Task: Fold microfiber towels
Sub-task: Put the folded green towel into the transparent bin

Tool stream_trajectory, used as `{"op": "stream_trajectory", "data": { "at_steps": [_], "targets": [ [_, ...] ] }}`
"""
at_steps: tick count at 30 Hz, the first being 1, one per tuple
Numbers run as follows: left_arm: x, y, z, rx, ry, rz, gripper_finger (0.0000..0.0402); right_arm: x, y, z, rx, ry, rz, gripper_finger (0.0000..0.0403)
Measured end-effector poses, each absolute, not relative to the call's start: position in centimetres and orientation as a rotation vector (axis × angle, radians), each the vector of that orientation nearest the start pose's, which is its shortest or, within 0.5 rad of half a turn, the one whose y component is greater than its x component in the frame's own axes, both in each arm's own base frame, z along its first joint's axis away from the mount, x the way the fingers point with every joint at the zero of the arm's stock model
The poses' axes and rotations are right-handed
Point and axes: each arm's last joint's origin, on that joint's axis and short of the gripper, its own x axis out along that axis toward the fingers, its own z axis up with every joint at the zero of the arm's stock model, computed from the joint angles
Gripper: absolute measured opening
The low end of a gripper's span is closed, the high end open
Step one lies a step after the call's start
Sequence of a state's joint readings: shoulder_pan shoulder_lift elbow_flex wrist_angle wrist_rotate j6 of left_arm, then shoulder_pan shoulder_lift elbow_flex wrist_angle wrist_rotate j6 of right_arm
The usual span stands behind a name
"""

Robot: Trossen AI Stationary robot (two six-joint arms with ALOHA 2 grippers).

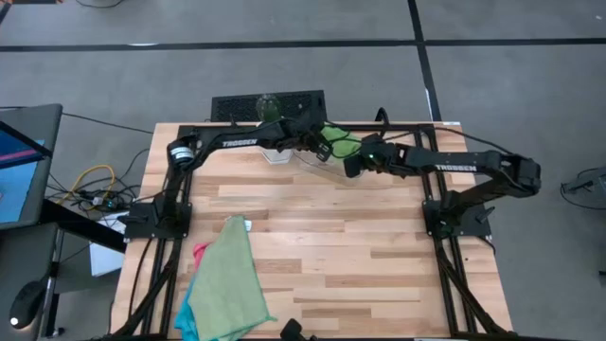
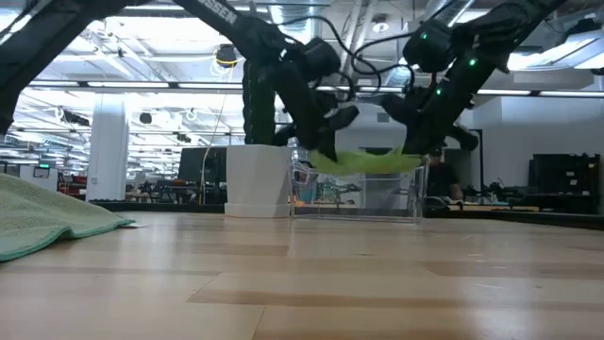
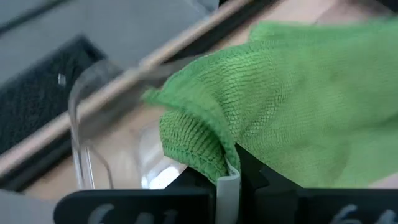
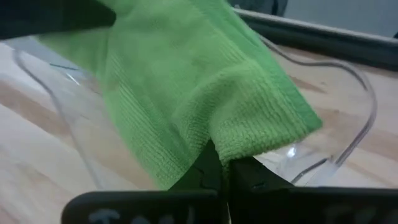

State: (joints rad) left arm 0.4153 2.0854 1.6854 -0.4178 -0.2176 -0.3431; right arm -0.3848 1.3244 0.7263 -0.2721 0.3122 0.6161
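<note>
A bright green microfiber towel (image 1: 339,144), folded, is stretched between my two grippers above the clear plastic tray (image 2: 377,194) at the table's far middle. My left gripper (image 1: 317,144) is shut on the towel's left end and my right gripper (image 1: 352,163) on its right end. In the low view the towel (image 2: 368,161) hangs just over the tray's top rim. Other towels lie in a pile at the near left: a light green one (image 1: 227,275) on top, with a pink one (image 1: 199,251) and a turquoise one (image 1: 185,322) showing from under it. My left gripper (image 3: 227,180) pinches a folded, hemmed edge of the green towel (image 3: 205,152) between its two fingers, at its white tag. The fingers slant down from the table's left. The towel spreads away from them, clear of the table. My right gripper (image 4: 224,168) pinches a folded corner of the green towel (image 4: 239,146) between its two fingers, slanting down from the table's right. The cloth runs from this corner toward the other gripper, lifted above the tray, with a slight sag.
A white container (image 2: 257,179) stands just left of the tray at the far edge. A dark grille-like panel (image 1: 268,104) lies beyond the table's far edge. The bare wooden tabletop (image 1: 360,256) spans the middle and right.
</note>
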Motion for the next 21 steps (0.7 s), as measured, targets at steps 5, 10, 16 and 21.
{"op": "stream_trajectory", "data": {
  "at_steps": [5,10,16,21],
  "targets": [
    [42.7,20.2,21.1,-0.395,0.746,0.74,0.0,23.4,-10.9,18.8,0.578,0.702,-0.917,0.0033],
    [42.7,20.2,21.1,-0.375,0.759,0.728,0.002,23.7,-11.0,18.2,0.571,0.742,-0.918,0.0033],
    [42.5,20.2,21.1,-0.356,0.78,0.743,0.0063,24.2,-11.1,18.7,0.575,0.741,-0.909,0.0044],
    [42.6,20.1,21.1,-0.312,0.796,0.728,0.0112,24.5,-11.2,19.7,0.561,0.748,-0.935,0.005]
  ]
}}
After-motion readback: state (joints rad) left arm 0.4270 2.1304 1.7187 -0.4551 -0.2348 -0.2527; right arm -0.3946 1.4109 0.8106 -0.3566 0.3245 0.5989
